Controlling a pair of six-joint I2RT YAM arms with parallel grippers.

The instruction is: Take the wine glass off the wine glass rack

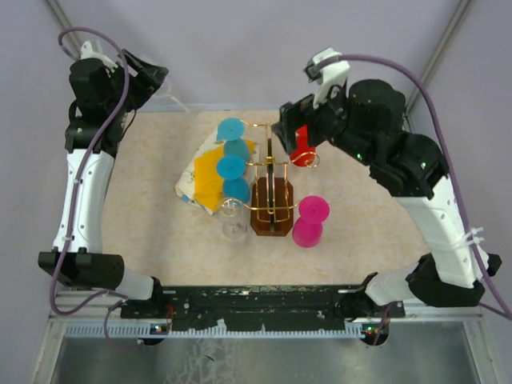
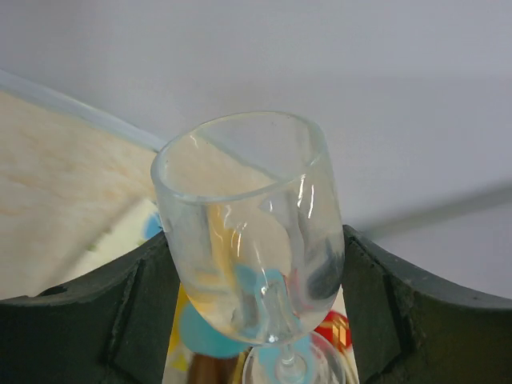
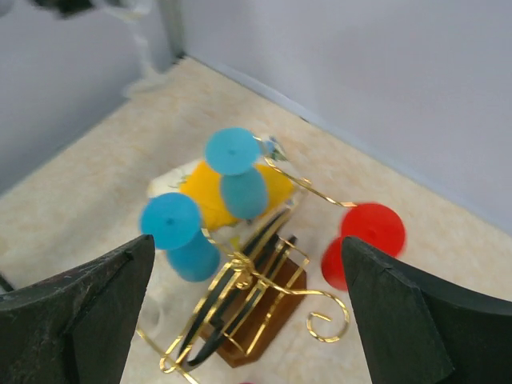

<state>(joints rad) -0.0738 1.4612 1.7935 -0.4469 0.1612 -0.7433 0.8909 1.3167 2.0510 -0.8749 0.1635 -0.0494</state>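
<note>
Since held well apart from the wine glass rack [image 1: 272, 210], looks nearly done. Leaves the right gripper [image 3: 246, 248] spread, empty, above it. Has the left gripper [image 2: 256, 240] pinching the clear wine glass [image 2: 248, 200] by its bowl near the far-left corner; only setting down left, probably.

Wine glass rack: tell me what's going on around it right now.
The left claw holds a clear wine glass up near the far left corner of the table, well away from the wine glass rack. The right claw hangs open and empty above the rack, near the red glass. Two blue glasses, a pink glass and a second clear glass are gathered around the rack.
</note>
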